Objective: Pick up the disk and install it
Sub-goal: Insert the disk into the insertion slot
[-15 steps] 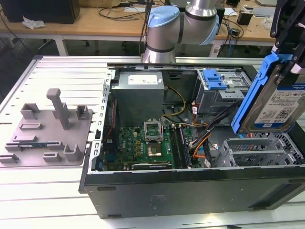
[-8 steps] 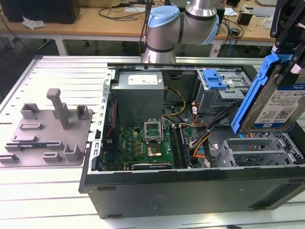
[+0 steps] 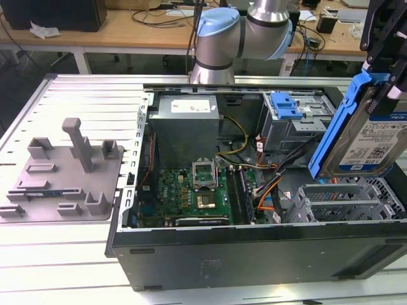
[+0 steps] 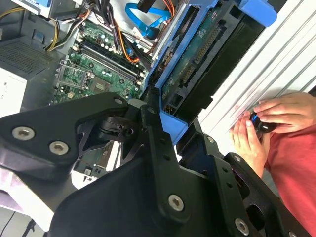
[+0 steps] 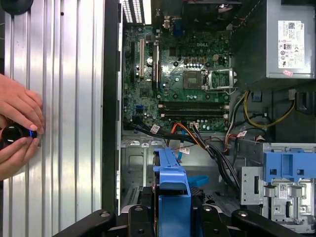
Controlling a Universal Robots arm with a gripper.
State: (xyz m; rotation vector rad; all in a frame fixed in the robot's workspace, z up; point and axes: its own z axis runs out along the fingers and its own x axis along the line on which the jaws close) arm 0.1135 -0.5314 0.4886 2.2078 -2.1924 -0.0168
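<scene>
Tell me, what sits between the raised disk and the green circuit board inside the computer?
In the exterior view, a tangle of orange and black cables lies between the disk and the green circuit board.

A black gripper (image 5: 172, 219) clamps the disk (image 5: 172, 180), a flat drive seen edge-on in its blue plastic rail frame, over an open computer case (image 5: 111, 123) holding a green motherboard (image 5: 182, 84) and a grey metal power-supply box (image 5: 276, 39). Beside the case, on a ribbed silver metal table (image 5: 69, 98), a person's hands (image 5: 17, 106) hold a small round black knob (image 5: 15, 134).
</scene>
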